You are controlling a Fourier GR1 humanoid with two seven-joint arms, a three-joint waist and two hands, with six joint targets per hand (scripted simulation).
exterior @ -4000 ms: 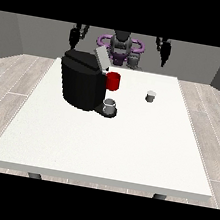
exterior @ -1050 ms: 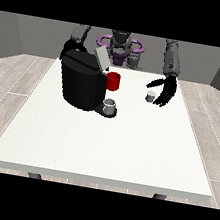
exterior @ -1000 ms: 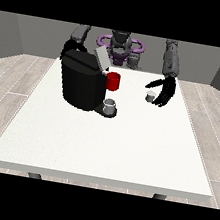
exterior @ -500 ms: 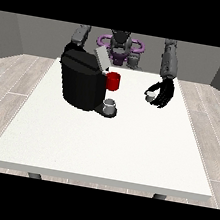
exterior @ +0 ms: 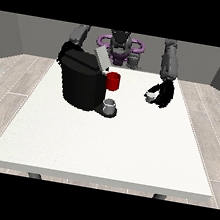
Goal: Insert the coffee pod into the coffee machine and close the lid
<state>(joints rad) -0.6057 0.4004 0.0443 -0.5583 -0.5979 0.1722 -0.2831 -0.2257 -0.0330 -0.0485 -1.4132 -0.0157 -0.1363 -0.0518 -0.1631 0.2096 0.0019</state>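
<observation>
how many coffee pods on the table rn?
1. The coffee pod sits right of the coffee machine, at the hand at the view's right. Any inside the machine would be hidden.

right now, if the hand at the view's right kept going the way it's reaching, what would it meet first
Probably the coffee pod: the hand at the view's right sits right beside it, fingers curving toward it. Whether they already touch is unclear. Farther along that line stands the coffee machine.

Views: one, the front view.
Position: across the worktop [exterior: 100,151] from the robot [exterior: 120,45], raised above the worktop.
Facing: toward the robot, looking down over the worktop.
Distance: well back; the whole worktop showed, the robot small at the top.
</observation>
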